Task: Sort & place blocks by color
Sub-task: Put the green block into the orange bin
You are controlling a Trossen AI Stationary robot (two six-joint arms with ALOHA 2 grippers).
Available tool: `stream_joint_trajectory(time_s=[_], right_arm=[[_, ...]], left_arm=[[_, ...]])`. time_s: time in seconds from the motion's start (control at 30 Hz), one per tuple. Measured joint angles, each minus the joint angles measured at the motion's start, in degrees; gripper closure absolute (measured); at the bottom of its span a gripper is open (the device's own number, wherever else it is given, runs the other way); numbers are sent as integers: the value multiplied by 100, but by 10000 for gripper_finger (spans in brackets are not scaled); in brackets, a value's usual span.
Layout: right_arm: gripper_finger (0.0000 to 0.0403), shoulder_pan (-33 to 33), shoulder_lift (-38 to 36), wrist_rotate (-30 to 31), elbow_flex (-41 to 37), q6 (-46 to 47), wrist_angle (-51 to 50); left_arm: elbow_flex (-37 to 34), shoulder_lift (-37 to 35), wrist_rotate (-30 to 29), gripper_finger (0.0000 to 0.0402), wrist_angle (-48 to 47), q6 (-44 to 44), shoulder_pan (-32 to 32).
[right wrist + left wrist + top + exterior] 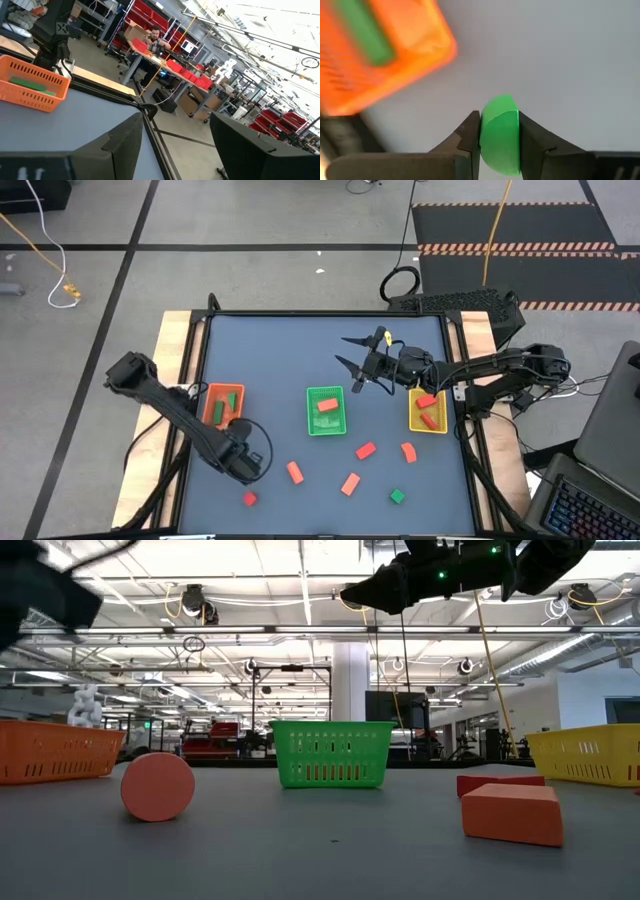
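My left gripper hovers just near of the orange tray and is shut on a green half-round block. The orange tray holds a green bar. My right gripper is open and raised high between the green tray and the yellow tray, touching nothing; its fingers frame the right wrist view. Loose blocks lie flat on the near table: red, salmon, orange, orange, red, green. My left gripper pinches the green half-round block by its flat side and its curved side, one finger on each side. Part of the block sticks out past the fingertips. The block is off the table, with grey surface behind it.
The green tray holds an orange-red block and the yellow tray holds red blocks. The low view shows a round orange block, an orange block and a red bar near the camera. Wooden rails edge the table. A person sits at a far desk.
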Motion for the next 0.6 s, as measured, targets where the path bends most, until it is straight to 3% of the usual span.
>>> stream_joint_trajectory(time_s=[0.2,0.33,0.6], right_arm=[[177,1,0,-2,0,-1,2],[177,1,0,-2,0,-1,2],[176,-1,0,-1,0,0,0]], left_arm=[[881,-410,-1059,315,-2247,-171,146],[669,-754,-1499,315,-2087,34,434],[-41,-772,-1530,315,-2085,407,966]])
